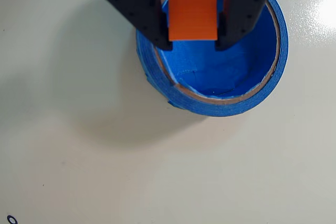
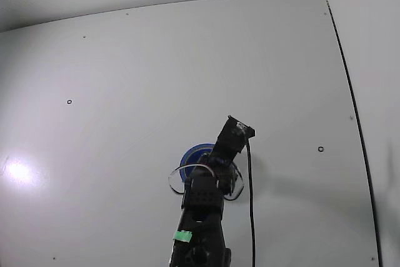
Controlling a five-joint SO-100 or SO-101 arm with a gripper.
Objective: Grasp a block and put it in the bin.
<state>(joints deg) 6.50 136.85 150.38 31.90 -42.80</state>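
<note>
The claw (image 1: 193, 44) pinches the orange-red block (image 1: 192, 17) between its fingertips, directly above the blue bin (image 1: 270, 80), but toward the bin's far edge, so an untidy release could bounce it off the rim onto the table (image 1: 79, 156).

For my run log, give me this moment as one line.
phase: carry over bin | claw: shut on block | block: orange in wrist view, above bin opening, not released | table: otherwise bare in wrist view
</note>
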